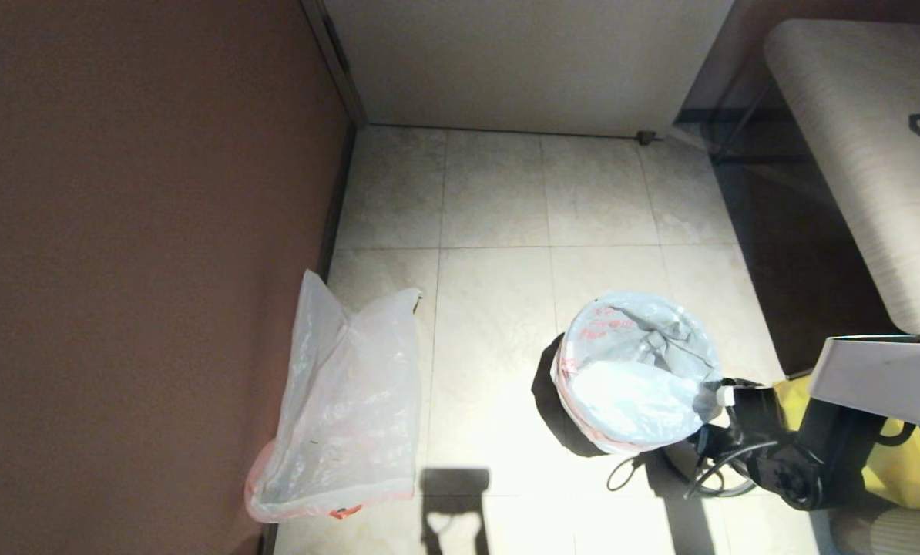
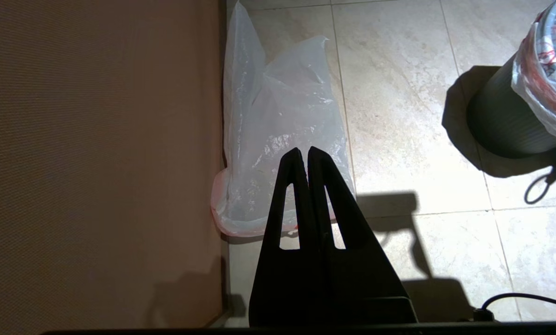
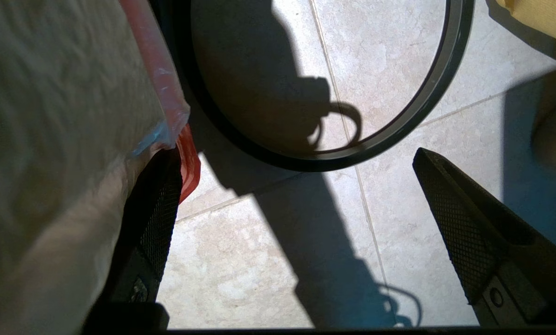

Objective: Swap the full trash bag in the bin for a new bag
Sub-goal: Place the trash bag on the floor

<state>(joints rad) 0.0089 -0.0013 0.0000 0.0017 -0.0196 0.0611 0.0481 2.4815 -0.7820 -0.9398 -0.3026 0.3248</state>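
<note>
Pale tiled floor (image 1: 498,208), brown wall (image 1: 144,231), hard shadows.

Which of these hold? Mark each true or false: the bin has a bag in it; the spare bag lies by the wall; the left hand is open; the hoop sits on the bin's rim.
1. The bin has a bag in it. True.
2. The spare bag lies by the wall. True.
3. The left hand is open. False: shut, holding nothing.
4. The hoop sits on the bin's rim. False: it lies on the floor, near the open right hand.
</note>
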